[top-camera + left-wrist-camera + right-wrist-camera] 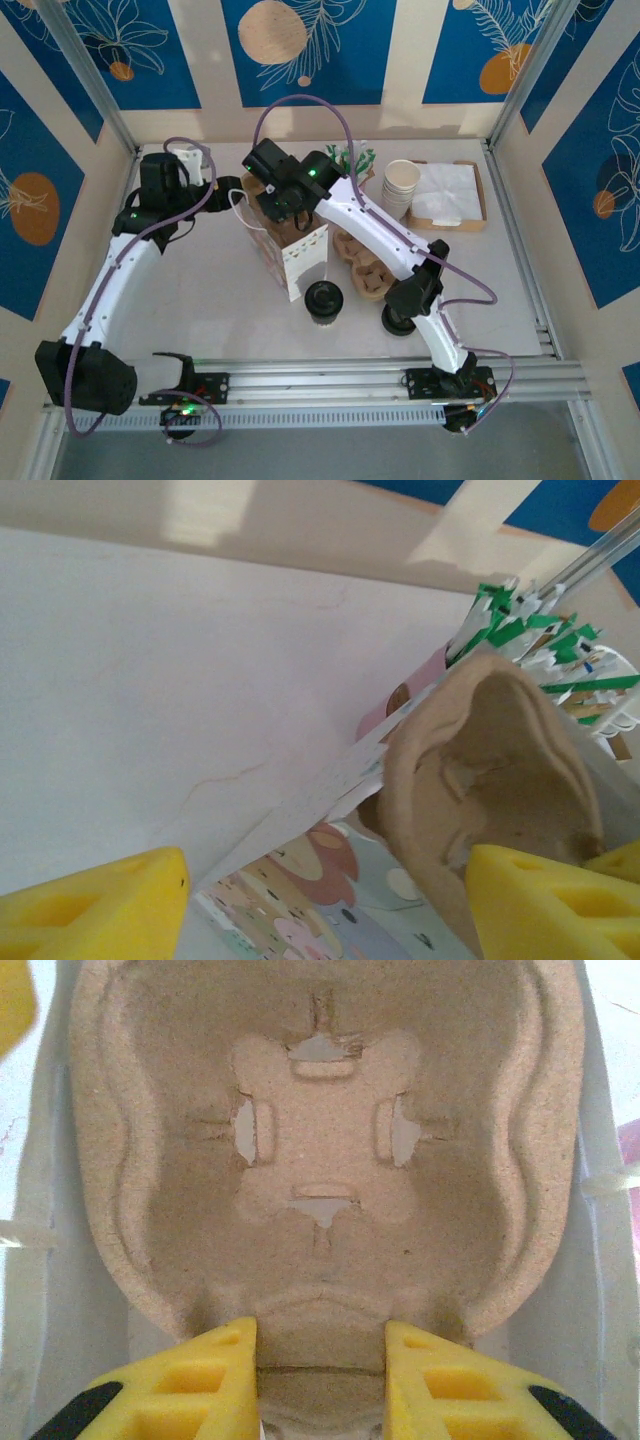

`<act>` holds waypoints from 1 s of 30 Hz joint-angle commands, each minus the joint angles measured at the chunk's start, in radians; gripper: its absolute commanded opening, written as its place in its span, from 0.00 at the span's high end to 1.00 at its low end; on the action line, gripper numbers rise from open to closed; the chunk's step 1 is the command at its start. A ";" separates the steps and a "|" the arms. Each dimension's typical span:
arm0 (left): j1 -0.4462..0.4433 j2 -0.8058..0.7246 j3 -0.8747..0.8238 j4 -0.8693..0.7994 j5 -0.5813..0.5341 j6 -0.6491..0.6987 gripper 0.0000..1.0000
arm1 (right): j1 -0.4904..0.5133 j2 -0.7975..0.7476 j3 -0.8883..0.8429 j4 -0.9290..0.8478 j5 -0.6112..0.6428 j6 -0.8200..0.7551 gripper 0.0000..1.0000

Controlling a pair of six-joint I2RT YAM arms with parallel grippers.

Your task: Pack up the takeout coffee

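Gripping the carrier (320, 1090) (bagged) is right end effector (320, 1338).

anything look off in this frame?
One thing: the cup carrier gripped at its middle bridge by the right end effector sits tilted on edge in the mouth of the paper bag, not flat. The takeout coffee stands upright and lidded on the table; no spill visible.

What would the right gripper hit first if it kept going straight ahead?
Most likely the paper bag, directly ahead of the right gripper and seemingly very close, though depth is unclear.
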 commanded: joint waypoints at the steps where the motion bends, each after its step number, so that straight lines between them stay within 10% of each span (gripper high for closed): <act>1: -0.002 0.008 0.035 -0.028 -0.029 0.024 0.28 | 0.000 -0.040 -0.008 -0.038 0.009 0.016 0.70; 30: -0.002 0.071 0.041 0.054 -0.085 -0.074 0.32 | 0.020 -0.041 -0.006 -0.107 0.026 0.013 0.71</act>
